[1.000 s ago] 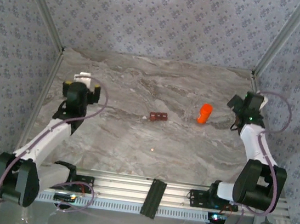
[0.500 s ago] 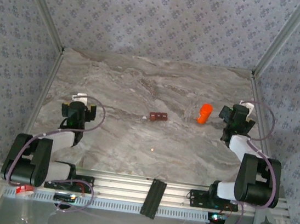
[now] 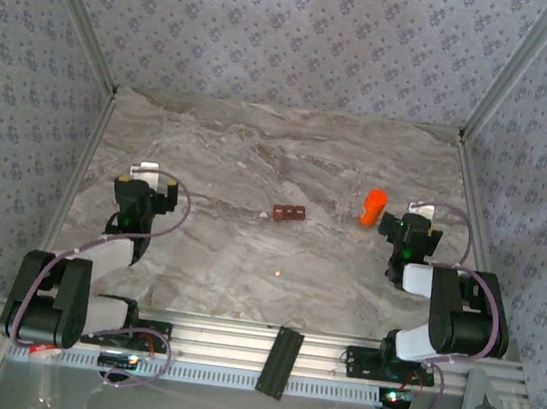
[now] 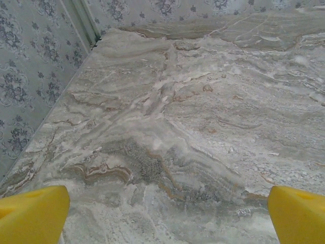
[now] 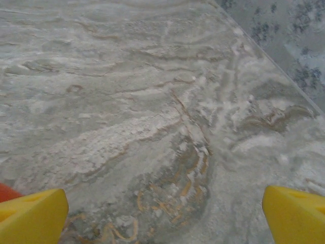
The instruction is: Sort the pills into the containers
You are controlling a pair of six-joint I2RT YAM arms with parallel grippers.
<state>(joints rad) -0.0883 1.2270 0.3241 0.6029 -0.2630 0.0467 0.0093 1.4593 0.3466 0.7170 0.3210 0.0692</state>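
Containers [image 3: 290, 212], a small dark reddish-brown strip of three joined box compartments, lie flat near the middle of the grey-veined marble-look table [image 3: 260, 152], their long side roughly parallel to its near edge. One tiny pale pill [image 3: 277, 273] sits alone on the bare top between the strip and the near edge, well apart from it. A whitish speck [image 3: 264, 215] lies just beside the strip's left end. An orange cylindrical bottle [image 3: 373, 207] sits toward the right edge. The left gripper [image 3: 149, 172] hangs near the left edge, its yellow fingers [image 4: 33, 213] spread wide and grasping nothing. The right gripper [image 3: 416, 215], just beside the bottle, is also spread and empty.
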